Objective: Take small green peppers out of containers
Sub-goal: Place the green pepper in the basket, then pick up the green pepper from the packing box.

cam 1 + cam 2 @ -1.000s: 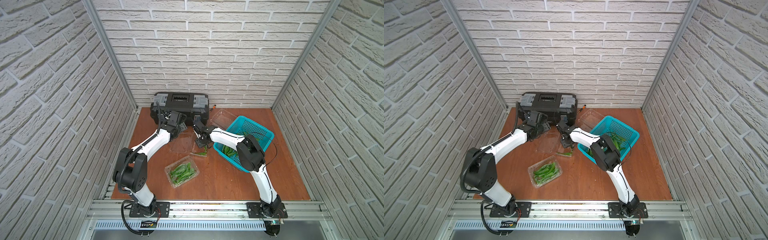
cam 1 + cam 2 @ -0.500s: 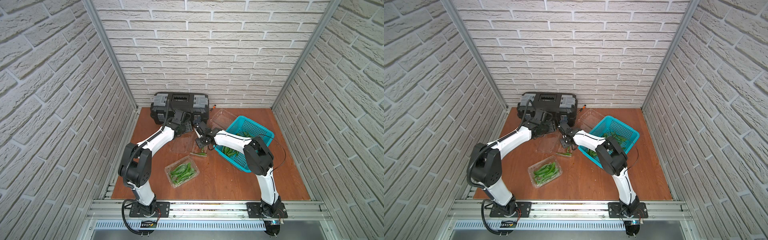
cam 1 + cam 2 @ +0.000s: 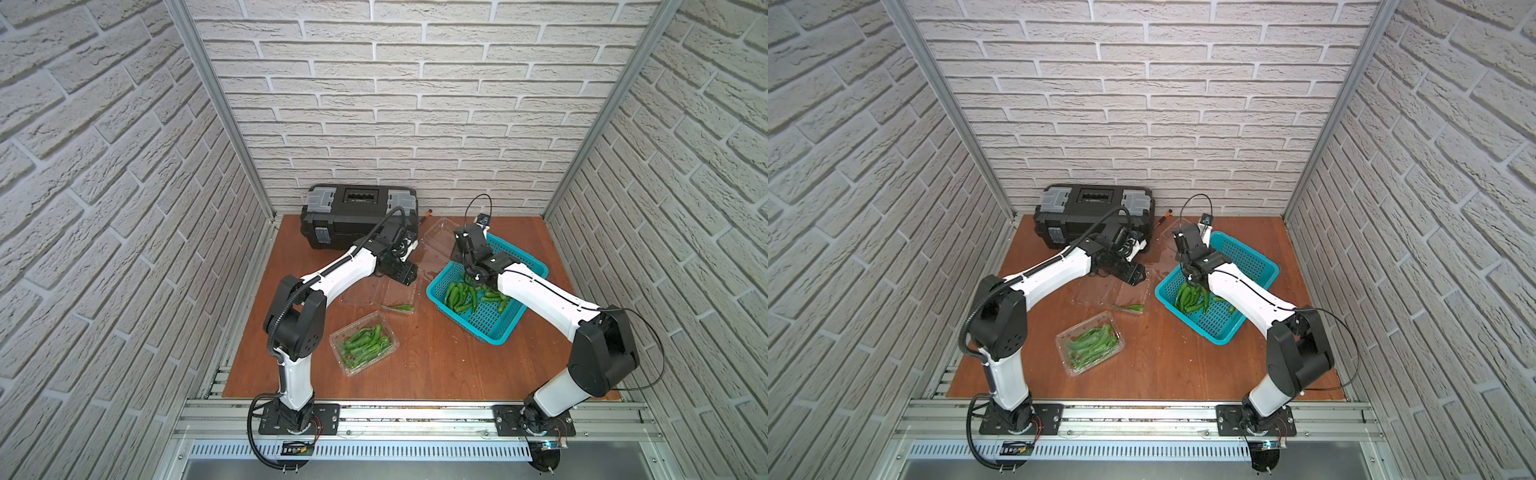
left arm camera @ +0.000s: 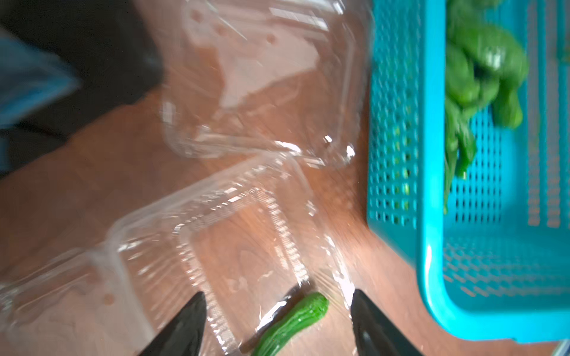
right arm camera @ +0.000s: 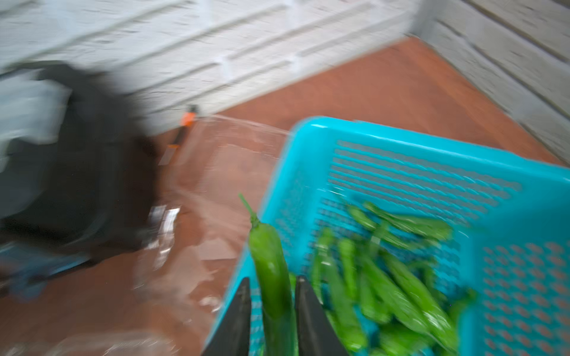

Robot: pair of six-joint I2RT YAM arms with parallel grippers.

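**Spotter A:** Your right gripper (image 5: 273, 279) is hanging over the left edge of the teal basket (image 5: 401, 129). Its jaws are standing slightly apart around a long pepper (image 5: 268, 246) whose stem is poking past the tips. I cannot tell whether they are pressing it.

**Spotter B:** Your left gripper (image 4: 277, 295) is hovering with its jaws spread wide, holding nothing. It is over the open container (image 4: 240, 234) mid-table, where a single pepper (image 4: 296, 317) is lying between your fingertips.

**Spotter A:** More small green peppers (image 3: 459, 297) are lying in the basket's left half.

**Spotter B:** The near container (image 3: 363, 343) is sitting close to you with a heap of peppers inside. The far container (image 3: 440, 232) is resting between the black toolbox (image 3: 357, 216) and the basket.
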